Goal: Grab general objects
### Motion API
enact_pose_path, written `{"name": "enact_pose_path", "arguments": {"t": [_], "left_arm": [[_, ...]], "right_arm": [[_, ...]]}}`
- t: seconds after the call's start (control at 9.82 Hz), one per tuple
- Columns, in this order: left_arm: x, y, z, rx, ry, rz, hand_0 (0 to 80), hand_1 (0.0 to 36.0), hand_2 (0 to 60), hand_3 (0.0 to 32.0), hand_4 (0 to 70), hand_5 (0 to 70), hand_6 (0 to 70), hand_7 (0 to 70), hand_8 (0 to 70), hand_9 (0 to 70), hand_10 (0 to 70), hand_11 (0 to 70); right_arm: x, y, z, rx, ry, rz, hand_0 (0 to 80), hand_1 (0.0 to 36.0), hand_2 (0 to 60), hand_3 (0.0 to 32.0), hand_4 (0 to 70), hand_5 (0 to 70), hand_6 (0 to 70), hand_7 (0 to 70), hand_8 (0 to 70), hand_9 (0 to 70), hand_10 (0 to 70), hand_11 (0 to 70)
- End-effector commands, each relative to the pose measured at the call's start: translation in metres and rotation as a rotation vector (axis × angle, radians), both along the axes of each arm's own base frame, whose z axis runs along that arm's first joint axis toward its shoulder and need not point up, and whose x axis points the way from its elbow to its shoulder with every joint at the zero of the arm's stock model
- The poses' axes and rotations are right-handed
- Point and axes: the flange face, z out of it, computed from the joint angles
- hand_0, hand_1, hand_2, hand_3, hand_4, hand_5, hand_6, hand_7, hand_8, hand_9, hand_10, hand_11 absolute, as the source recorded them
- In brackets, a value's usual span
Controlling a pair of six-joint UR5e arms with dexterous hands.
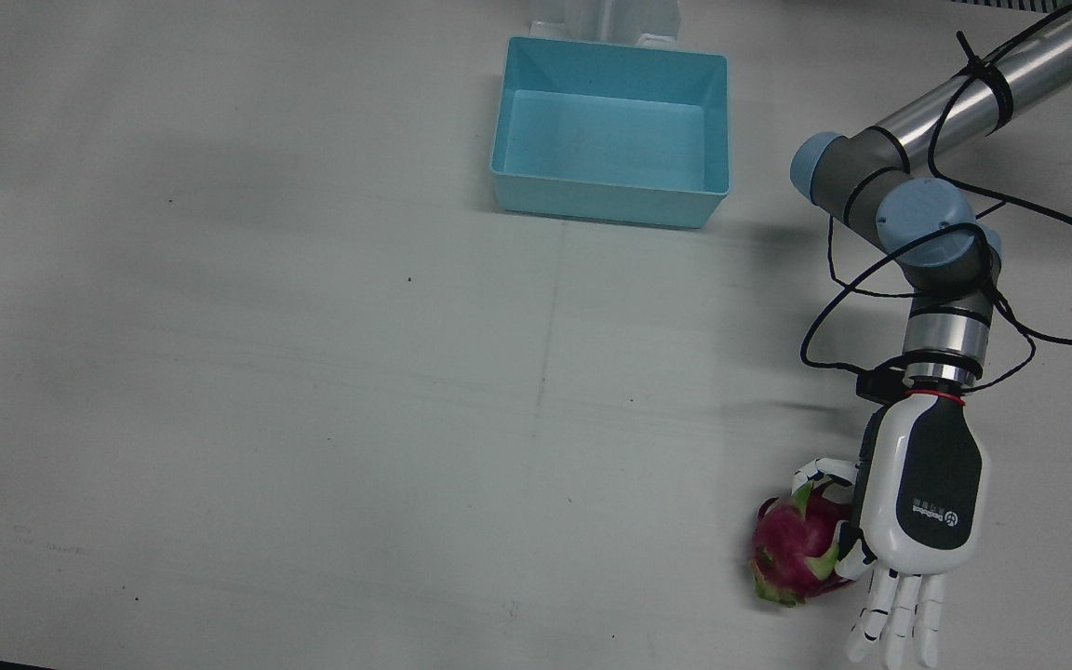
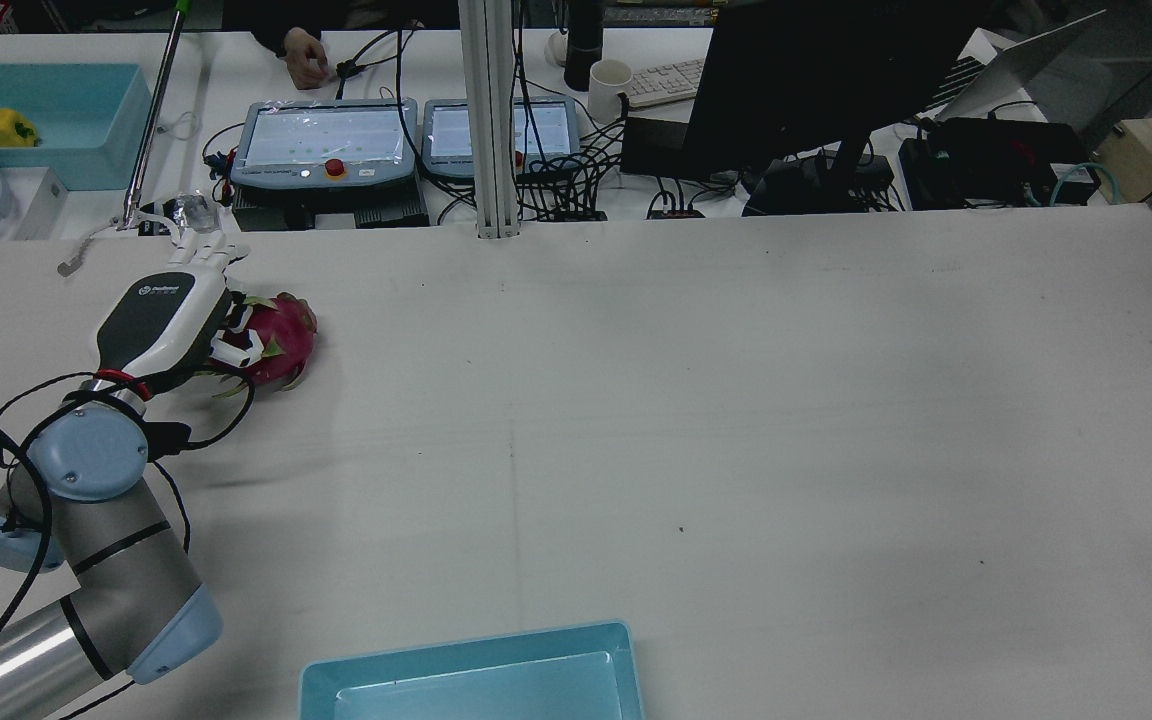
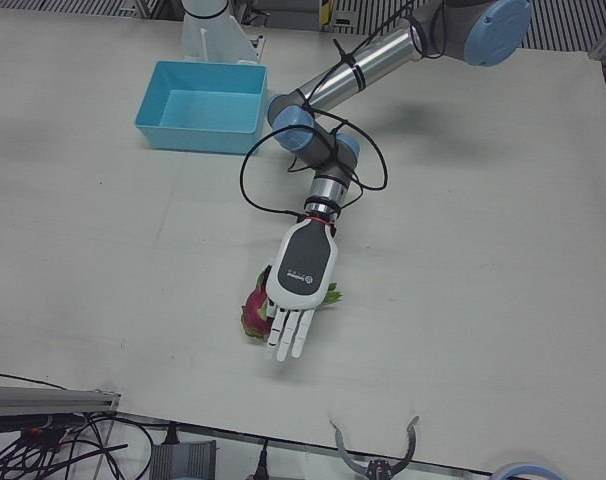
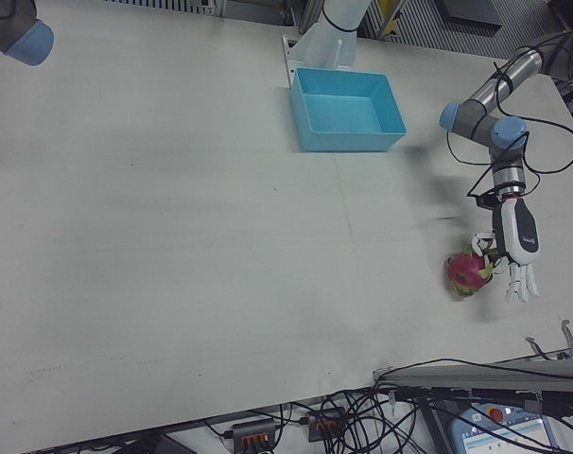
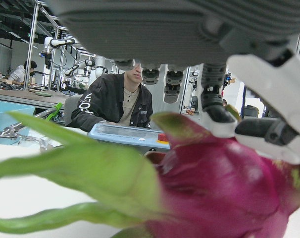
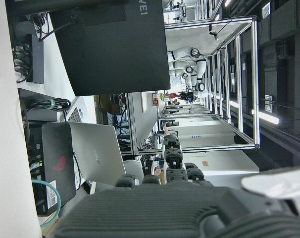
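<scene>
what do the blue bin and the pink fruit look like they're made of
Blue bin: looks like moulded plastic, with thin even walls, one flat colour and a slight sheen on the floor. Dragon fruit: magenta skin with green leafy scales; whether it is real or a replica cannot be told. The left hand is beside it.

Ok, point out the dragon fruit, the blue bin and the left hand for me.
dragon fruit (image 1: 792, 549), front view, on its pink skin.
blue bin (image 1: 610, 200), front view, on its near outer wall.
left hand (image 1: 931, 489), front view, on the dark back of the hand.
</scene>
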Motion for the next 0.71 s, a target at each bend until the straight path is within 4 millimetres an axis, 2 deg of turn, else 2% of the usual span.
{"name": "enact_pose_path", "arguments": {"t": [0.0,0.2,0.31,0.41,0.51,0.61], "left_arm": [[-0.008,0.008,-0.037,0.056,0.064,0.007,42.3,23.8,60.0,0.0,39.5,62.4,7.5,16.4,11.1,1.8,1.1,1.9],[-0.009,0.013,-0.026,0.043,0.049,0.012,39.7,21.2,60.0,0.0,36.9,57.2,6.6,15.5,10.7,1.7,0.9,1.5],[-0.011,0.014,-0.027,0.029,0.035,0.013,39.8,20.6,60.0,0.0,36.5,57.3,6.7,15.6,10.8,1.7,0.9,1.4],[-0.012,0.015,-0.03,0.029,0.034,0.013,40.4,14.0,47.4,0.0,32.2,55.3,6.6,14.6,10.5,1.5,0.2,0.3],[-0.013,0.015,-0.033,0.028,0.035,0.015,29.8,3.2,13.6,0.0,17.3,37.5,5.0,12.3,10.1,1.0,0.0,0.0],[-0.015,0.016,-0.035,0.023,0.029,0.015,15.0,0.0,1.7,0.0,7.0,20.6,2.0,7.9,9.8,0.1,0.0,0.0]], "right_arm": [[0.0,0.0,0.0,0.0,0.0,0.0,0.0,0.0,0.0,0.0,0.0,0.0,0.0,0.0,0.0,0.0,0.0,0.0],[0.0,0.0,0.0,0.0,0.0,0.0,0.0,0.0,0.0,0.0,0.0,0.0,0.0,0.0,0.0,0.0,0.0,0.0],[0.0,0.0,0.0,0.0,0.0,0.0,0.0,0.0,0.0,0.0,0.0,0.0,0.0,0.0,0.0,0.0,0.0,0.0],[0.0,0.0,0.0,0.0,0.0,0.0,0.0,0.0,0.0,0.0,0.0,0.0,0.0,0.0,0.0,0.0,0.0,0.0],[0.0,0.0,0.0,0.0,0.0,0.0,0.0,0.0,0.0,0.0,0.0,0.0,0.0,0.0,0.0,0.0,0.0,0.0],[0.0,0.0,0.0,0.0,0.0,0.0,0.0,0.0,0.0,0.0,0.0,0.0,0.0,0.0,0.0,0.0,0.0,0.0]]}}
